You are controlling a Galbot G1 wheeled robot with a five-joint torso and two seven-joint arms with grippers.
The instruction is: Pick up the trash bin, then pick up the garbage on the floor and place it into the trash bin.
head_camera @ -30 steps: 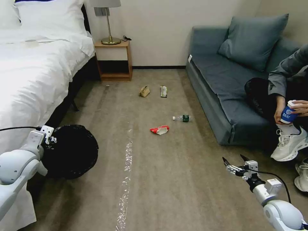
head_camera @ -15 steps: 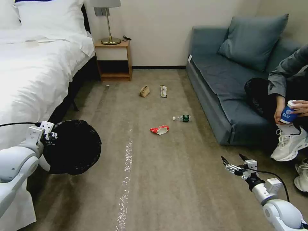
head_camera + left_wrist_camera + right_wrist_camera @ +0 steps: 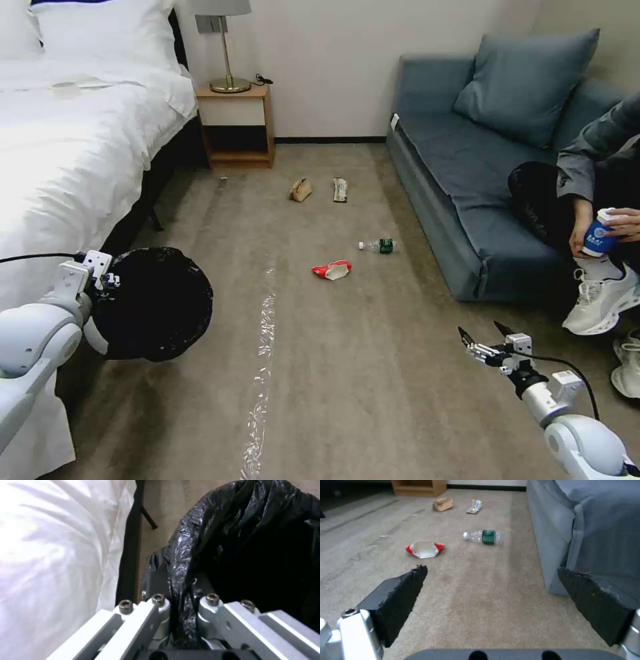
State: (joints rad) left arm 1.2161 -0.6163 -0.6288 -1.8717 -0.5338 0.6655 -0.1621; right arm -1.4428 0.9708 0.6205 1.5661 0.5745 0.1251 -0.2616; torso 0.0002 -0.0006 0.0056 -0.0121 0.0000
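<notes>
1. Over the last second the trash bin has risen and swung slightly toward the open carpet, carried by the left gripper beside the bed; the right gripper has stayed almost still; the 4 litter pieces have not moved.
2. My reading: the bin pickup looks done, and collecting the garbage has not begun.
3. The left wrist view shows the left gripper's fingers pinching the black bag over the bin's rim; the head view also shows that grip.
4. The right wrist view shows the right gripper's pads spread wide and empty, aimed across the carpet at the red-and-white wrapper, with the bottle beyond it, then the tan paper bag and the yellow-green wrapper farther off.
</notes>
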